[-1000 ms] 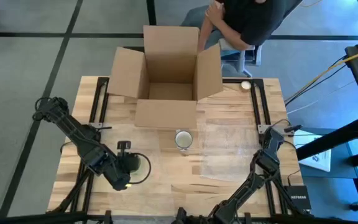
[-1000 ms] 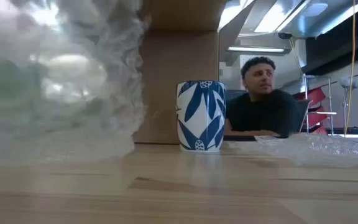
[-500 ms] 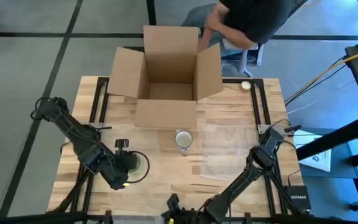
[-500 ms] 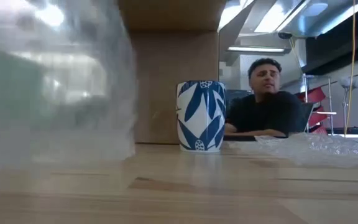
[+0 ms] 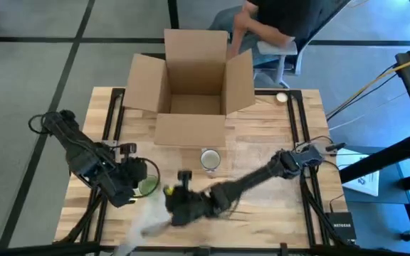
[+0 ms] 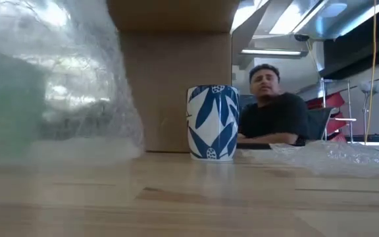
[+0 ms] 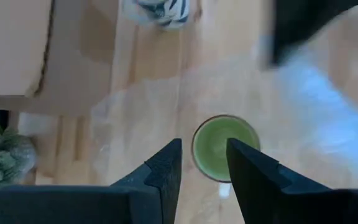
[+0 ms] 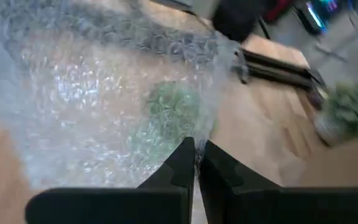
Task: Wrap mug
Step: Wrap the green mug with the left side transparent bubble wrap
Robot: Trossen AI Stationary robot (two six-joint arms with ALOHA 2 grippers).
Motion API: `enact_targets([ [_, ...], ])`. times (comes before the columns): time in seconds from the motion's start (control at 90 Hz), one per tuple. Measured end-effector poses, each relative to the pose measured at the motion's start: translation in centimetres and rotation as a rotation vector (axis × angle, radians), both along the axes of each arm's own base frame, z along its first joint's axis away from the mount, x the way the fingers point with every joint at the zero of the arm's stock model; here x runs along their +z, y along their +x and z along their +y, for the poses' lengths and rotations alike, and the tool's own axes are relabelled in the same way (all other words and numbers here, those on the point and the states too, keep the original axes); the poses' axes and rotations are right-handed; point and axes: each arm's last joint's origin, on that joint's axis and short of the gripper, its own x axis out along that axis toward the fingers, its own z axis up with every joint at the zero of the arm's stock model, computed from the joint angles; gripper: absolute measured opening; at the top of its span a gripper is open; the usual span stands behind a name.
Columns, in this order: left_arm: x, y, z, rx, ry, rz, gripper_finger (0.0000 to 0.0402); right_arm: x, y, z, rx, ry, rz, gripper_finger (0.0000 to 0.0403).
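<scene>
A green mug (image 5: 148, 187) stands upright on a sheet of bubble wrap (image 7: 135, 118) at the table's near left. My left gripper (image 7: 204, 163) hovers open just left of and above it, touching nothing. My right arm reaches across the table from the right, and my right gripper (image 8: 196, 149) is shut on the bubble wrap (image 8: 104, 93). The green mug (image 8: 174, 107) shows through that wrap. In the low view the wrap (image 6: 64, 85) rises in front of the mug. My right gripper pinches the bubble wrap at a gathered edge (image 8: 199, 138) between its two fingers. The sheet spreads out beyond the fingers and is raised off the table on the mug's near side. One layer or several, I cannot tell.
A blue-and-white patterned mug (image 5: 210, 159) stands upright at the table's middle. An open cardboard box (image 5: 194, 78) sits at the far edge. A second bubble wrap sheet (image 6: 334, 157) lies on the right. A person (image 5: 276, 21) sits beyond the box.
My right gripper has moved from the middle of the table's near edge inward and slightly left, to the green mug, and now has the bubble wrap raised there. My left gripper has drawn back toward the left edge, uncovering the mug's green inside.
</scene>
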Motion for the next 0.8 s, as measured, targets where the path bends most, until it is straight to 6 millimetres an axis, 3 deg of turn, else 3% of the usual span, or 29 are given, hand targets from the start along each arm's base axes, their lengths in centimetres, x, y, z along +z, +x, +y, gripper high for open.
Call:
enact_targets([
  [0.222, 0.5, -0.4, 0.4, 0.04, -0.024, -0.033, 0.0111, -0.4, 1.6, -5.9, -0.184, 0.112, 0.016, 0.0],
  [0.433, -0.5, 0.0, 0.1, 0.069, -0.034, -0.034, 0.0111, -0.9, 2.1, -9.5, -0.266, 0.178, 0.063, 0.0],
  [0.578, -3.4, 0.4, -0.3, 0.13, -0.021, -0.004, 0.0111, -1.0, 2.3, -10.9, -0.295, 0.181, 0.078, 0.0],
  [0.8, -10.4, 0.9, -0.7, 0.203, 0.012, 0.05, 0.0111, -1.1, 2.4, -11.4, -0.266, 0.179, 0.103, 0.0],
])
